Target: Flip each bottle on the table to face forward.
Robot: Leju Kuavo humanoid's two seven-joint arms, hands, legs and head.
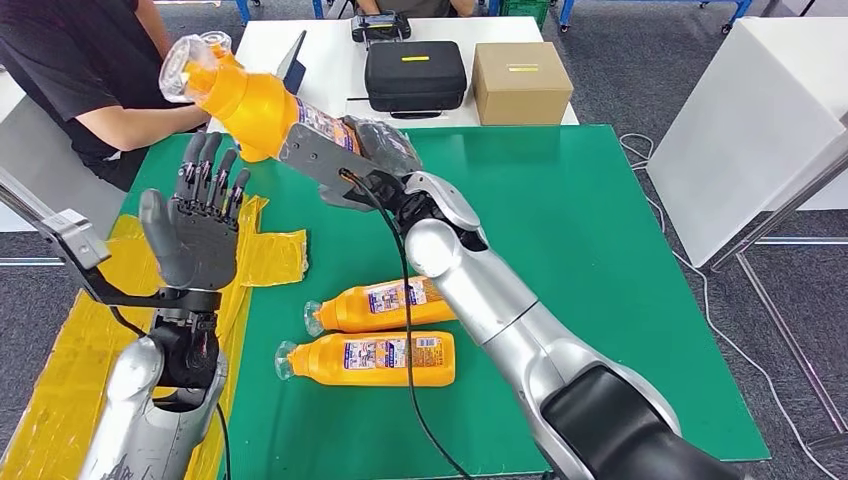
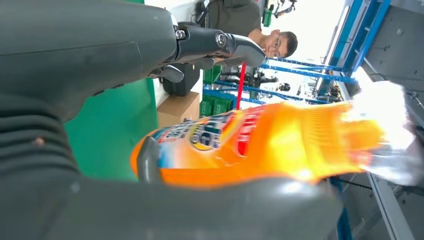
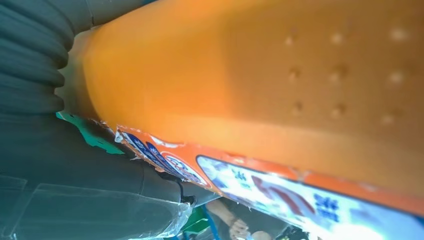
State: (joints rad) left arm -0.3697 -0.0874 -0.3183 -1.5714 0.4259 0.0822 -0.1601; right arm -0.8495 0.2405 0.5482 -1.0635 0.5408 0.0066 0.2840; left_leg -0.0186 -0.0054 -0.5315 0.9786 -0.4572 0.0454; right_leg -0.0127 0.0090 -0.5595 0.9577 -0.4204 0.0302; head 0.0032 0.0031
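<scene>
Gripping the raised bottle [image 1: 255, 105] by its lower body, your right hand [image 1: 375, 150] lifts it clear of the green table [image 1: 580, 260] for turning. Your left hand [image 1: 195, 225] waits empty, fingers spread. Two bottles [image 1: 380, 305] lie below.

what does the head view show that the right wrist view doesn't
Head view alone: the left hand raised, holding nothing, fingers apart; two orange bottles lying on the green mat; a black case and a cardboard box on the white table beyond; yellow sheeting at the mat's left edge.

Right wrist view alone: small dimples in the held bottle's orange plastic, seen close up.

Both: the orange bottle gripped by the right hand, and its printed label.
</scene>
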